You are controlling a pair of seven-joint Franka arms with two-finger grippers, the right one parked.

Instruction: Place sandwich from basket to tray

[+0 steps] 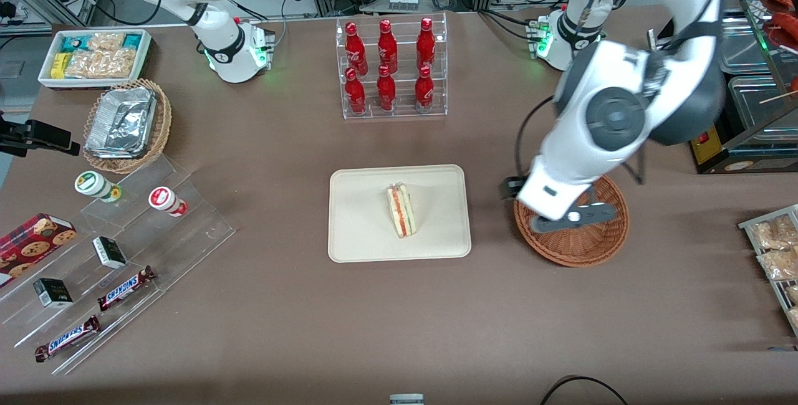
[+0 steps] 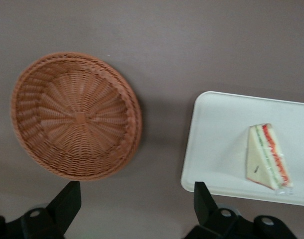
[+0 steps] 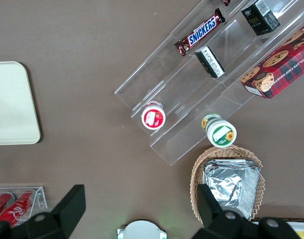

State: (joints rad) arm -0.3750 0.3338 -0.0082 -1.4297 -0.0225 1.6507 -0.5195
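Front view: sandwich lies on the tray; the claw, fingers spread, hovers over the basket.

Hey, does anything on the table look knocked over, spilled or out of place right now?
Nothing stands out. The sandwich lies intact on the tray, the basket sits flat and empty, and the open claw hangs above the basket's edge holding nothing.

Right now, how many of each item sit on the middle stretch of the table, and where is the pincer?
Red bottles: 6
Sandwich: 1, on the tray
Tray: 1
Basket: 1, nothing in it
Total: 9
The pincer hangs open above the table between basket and tray.
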